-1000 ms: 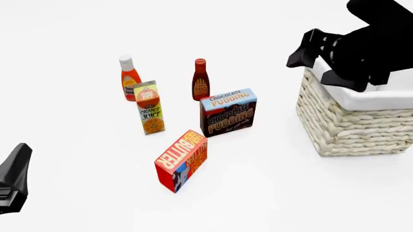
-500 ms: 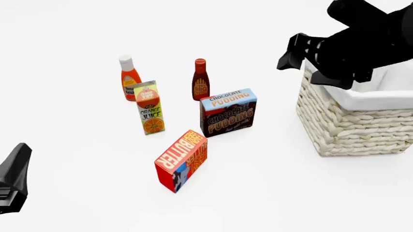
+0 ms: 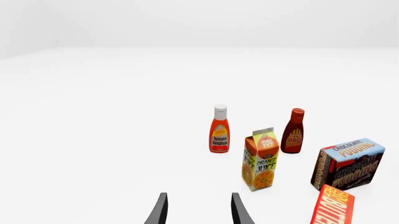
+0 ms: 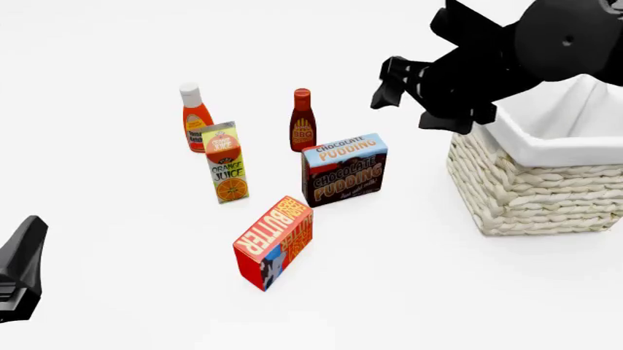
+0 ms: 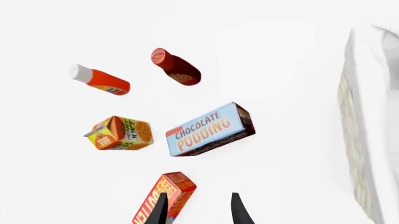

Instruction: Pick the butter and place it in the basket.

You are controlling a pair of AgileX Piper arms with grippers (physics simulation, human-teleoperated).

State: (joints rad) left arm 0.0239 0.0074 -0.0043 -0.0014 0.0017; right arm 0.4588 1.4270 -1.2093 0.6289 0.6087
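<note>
The butter point(image 4: 273, 242), a red carton with yellow-orange lettering, stands on the table in front of the other groceries. It also shows in the left wrist view point(image 3: 333, 208) and the right wrist view point(image 5: 166, 198). The cream wicker basket point(image 4: 533, 191) with white lining stands at the right; its wall shows in the right wrist view point(image 5: 365, 121). My right gripper point(image 4: 401, 95) is open and empty, held high between the basket and the groceries, well above and behind the butter; its fingers point(image 5: 160, 211) frame the butter's edge. My left gripper point(image 4: 22, 268) is open and empty point(image 3: 198, 211) at the front left.
Behind the butter stand a Chocolate Pudding box point(image 4: 343, 169), an orange juice carton point(image 4: 226, 163), a ketchup bottle point(image 4: 195, 118) and a dark BBQ sauce bottle point(image 4: 303, 121). The table is white.
My right arm has swung left, away from above the basket's rim toward the groceries, uncovering the basket's inside. The left arm and the groceries have not moved.
</note>
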